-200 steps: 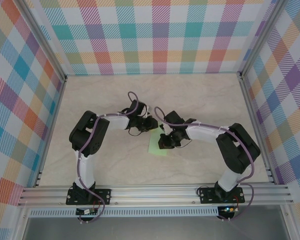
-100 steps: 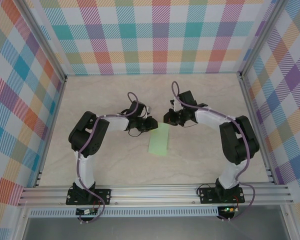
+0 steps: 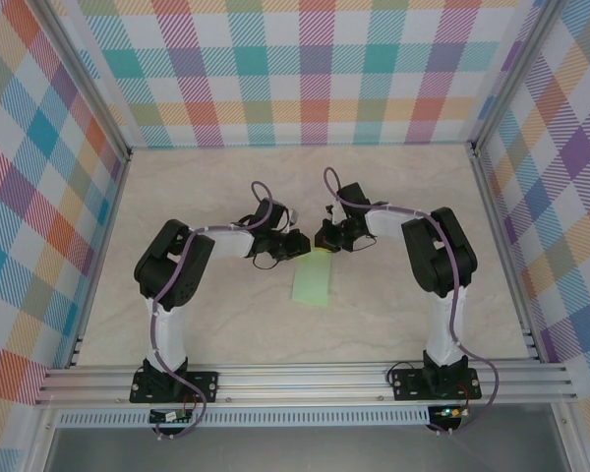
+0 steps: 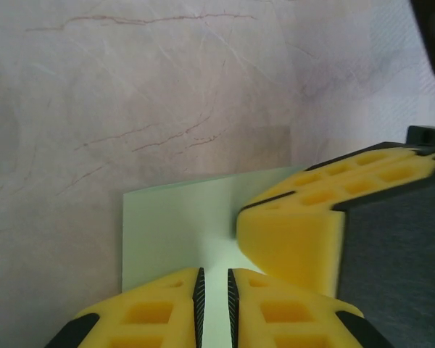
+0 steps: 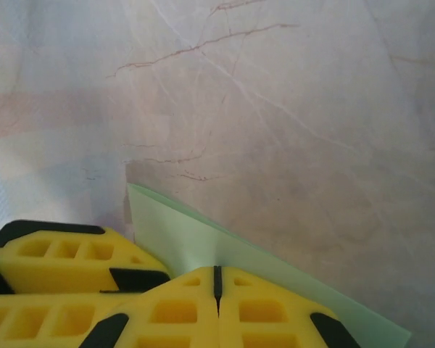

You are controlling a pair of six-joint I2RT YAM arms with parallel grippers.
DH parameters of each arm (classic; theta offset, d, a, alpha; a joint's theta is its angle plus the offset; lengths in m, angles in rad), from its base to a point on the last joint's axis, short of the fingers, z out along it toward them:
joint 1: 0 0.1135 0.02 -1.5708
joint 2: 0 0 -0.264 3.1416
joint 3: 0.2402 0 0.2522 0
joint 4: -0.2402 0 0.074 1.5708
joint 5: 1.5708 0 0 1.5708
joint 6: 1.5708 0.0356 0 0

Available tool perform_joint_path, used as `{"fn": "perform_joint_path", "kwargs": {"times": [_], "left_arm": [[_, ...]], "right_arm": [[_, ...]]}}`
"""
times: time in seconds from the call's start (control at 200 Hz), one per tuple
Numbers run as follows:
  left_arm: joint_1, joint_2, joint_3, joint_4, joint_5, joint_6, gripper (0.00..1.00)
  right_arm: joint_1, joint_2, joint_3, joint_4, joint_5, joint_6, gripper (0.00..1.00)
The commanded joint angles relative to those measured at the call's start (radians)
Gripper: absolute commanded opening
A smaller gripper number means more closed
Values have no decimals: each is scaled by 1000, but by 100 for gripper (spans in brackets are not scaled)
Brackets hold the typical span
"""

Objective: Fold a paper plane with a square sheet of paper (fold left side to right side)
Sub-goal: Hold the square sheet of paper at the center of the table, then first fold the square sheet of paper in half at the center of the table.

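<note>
Left gripper and right gripper, seen from above, meet over the far end of the folded sheet of paper, mid-table. Left wrist: its jaws leave a slit; grip unclear. Right wrist: jaws clenched together over the sheet's edge.

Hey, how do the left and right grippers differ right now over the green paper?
The left gripper has a narrow gap between its jaws; the right gripper is fully shut. The left gripper reaches in from the left, the right gripper from the right. Both have yellow fingers and sit close together over the far end of the paper.
</note>
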Motion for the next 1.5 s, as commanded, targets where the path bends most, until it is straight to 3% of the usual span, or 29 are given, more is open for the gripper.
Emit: {"fn": "perform_joint_path", "kwargs": {"times": [0.0,0.2,0.72,1.495], "left_arm": [[-20,-75,-17,-66,-3,22,19],[-21,-117,-18,-84,0,36,19],[-27,-54,-44,-64,19,58,18],[-65,-113,-164,-192,-19,172,18]], "right_arm": [[9,44,28,-78,45,-27,5],[17,51,23,-101,72,-39,5],[24,49,43,-145,103,-56,5],[26,58,50,-162,118,-62,5]]}}
